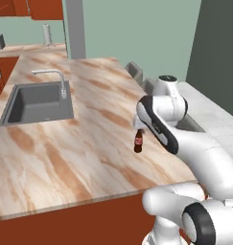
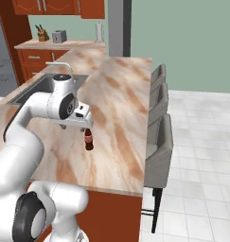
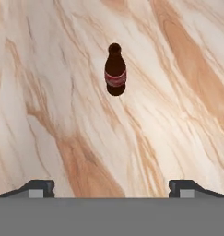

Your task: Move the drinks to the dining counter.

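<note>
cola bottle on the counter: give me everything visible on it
The cola bottle is small, dark brown and glossy, with a red label band round its middle, a narrow neck and a dark top. It stands upright on the beige-brown veined dining counter, toward the chair-side edge and well clear of the sink. Only the countertop touches it. The gripper sits above it with jaws wide open, clear of the bottle.

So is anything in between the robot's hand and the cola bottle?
No. The cola bottle stands upright on the dining counter, and nothing visible sits between it and the gripper, whose jaws are wide open and empty above bare marble.
</note>
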Controlling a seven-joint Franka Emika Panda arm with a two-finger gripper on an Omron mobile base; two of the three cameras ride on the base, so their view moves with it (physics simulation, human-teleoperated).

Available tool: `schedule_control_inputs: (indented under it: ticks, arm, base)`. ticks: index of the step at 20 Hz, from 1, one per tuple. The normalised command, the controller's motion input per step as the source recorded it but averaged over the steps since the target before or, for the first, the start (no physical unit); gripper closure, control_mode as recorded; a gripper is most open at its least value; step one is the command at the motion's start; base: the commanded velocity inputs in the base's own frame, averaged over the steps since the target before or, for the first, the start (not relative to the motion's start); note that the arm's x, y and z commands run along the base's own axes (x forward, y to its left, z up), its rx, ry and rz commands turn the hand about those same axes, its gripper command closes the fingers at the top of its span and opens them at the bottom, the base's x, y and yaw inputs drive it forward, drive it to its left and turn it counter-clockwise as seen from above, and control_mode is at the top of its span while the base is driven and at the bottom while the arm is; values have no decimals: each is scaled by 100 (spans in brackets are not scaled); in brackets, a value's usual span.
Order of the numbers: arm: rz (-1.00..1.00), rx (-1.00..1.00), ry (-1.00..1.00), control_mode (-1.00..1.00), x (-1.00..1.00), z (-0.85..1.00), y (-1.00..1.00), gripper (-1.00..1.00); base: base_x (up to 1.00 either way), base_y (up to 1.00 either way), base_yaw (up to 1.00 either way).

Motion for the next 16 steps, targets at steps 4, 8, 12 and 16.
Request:
schedule_control_inputs:
  ticks: [4, 8, 12, 16]
  arm:
    - [13, 0, -3, -100, -38, 21, 18, -100]
    - [1, 0, 0, -100, -10, 18, 3, -100]
    - [0, 0, 0, -100, -10, 22, 0, -100]
    - [0, 0, 0, 100, -5, 5, 0, -100]
  base:
    - [0, 0, 0]
    - [0, 0, 0]
    - [0, 0, 0]
    - [-62, 1, 0]
